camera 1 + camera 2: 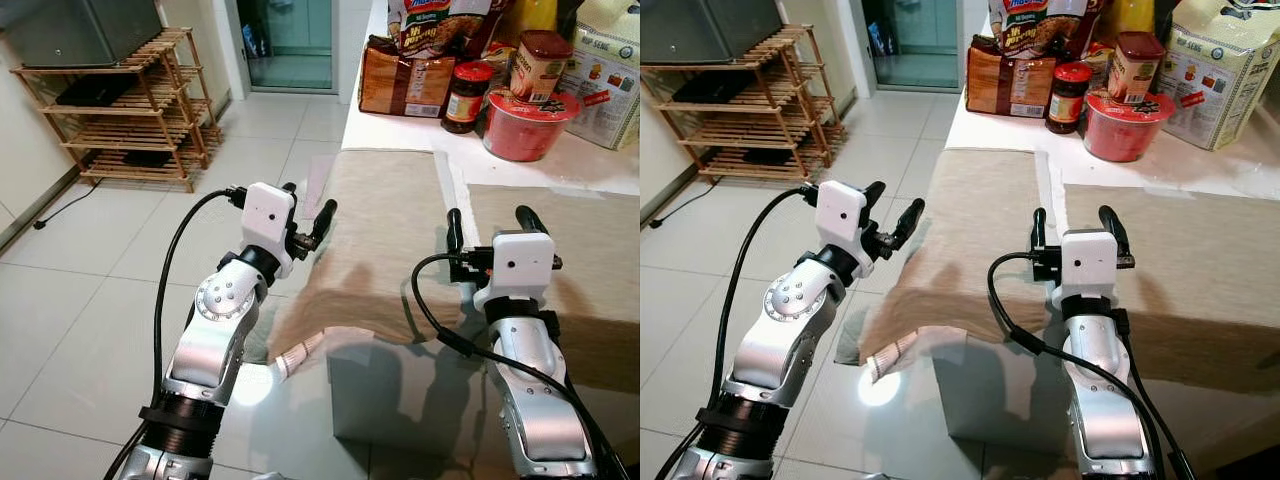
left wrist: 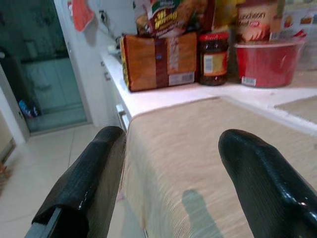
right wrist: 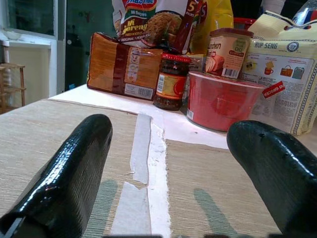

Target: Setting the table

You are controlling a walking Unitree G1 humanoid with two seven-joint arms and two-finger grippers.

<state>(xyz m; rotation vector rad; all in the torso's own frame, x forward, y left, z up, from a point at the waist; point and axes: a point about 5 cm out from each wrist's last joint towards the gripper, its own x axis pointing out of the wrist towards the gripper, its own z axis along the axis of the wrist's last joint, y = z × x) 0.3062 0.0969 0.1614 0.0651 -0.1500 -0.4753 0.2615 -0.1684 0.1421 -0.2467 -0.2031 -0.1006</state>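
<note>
Placemats: the left placemat [image 1: 375, 240] hangs off the table [image 1: 400, 135] edge, so my left gripper [image 1: 307, 225] hovers spread at its overhang. My right gripper [image 1: 487, 232], fingers apart, holds above the right placemat [image 1: 590, 260]. Jar [image 1: 465, 97] and red bowl [image 1: 525, 122] crowd the back.

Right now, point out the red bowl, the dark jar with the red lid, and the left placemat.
red bowl [image 1: 523, 128], left eye view, its side wall.
dark jar [image 1: 466, 98], left eye view, its label.
left placemat [image 1: 380, 235], left eye view, bare woven middle.
</note>
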